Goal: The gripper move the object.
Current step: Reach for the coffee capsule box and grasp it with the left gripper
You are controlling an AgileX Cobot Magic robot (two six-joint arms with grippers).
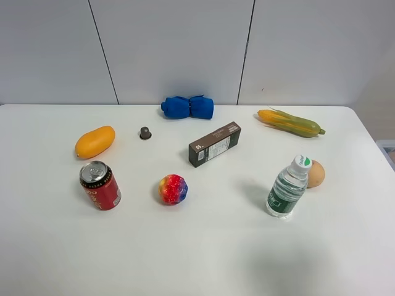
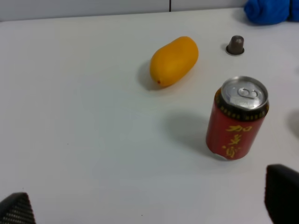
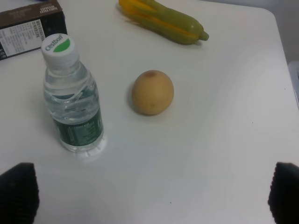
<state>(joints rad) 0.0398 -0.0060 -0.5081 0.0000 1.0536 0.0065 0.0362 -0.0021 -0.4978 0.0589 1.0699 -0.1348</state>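
The dark brown carton [image 1: 214, 143] with a white label panel lies flat near the middle of the white table [image 1: 203, 253], angled toward the back right. Its end also shows in the right wrist view [image 3: 25, 29], beyond a water bottle. Neither arm appears in the exterior high view. My left gripper [image 2: 149, 207] is open and empty, with only its black fingertips [image 2: 283, 196] showing, and it sits near the red soda can [image 2: 237, 119]. My right gripper [image 3: 152, 191] is open and empty, with its fingertips [image 3: 18, 189] wide apart near the water bottle [image 3: 72, 100].
A mango [image 1: 95, 141], a small brown capsule [image 1: 145, 132] and a blue cloth [image 1: 187, 106] lie at the back left. A corn cob [image 1: 290, 122] lies at the back right. A multicoloured ball [image 1: 173, 189] lies in front of the carton. A tan round fruit [image 1: 315, 174] sits beside the water bottle [image 1: 287, 187].
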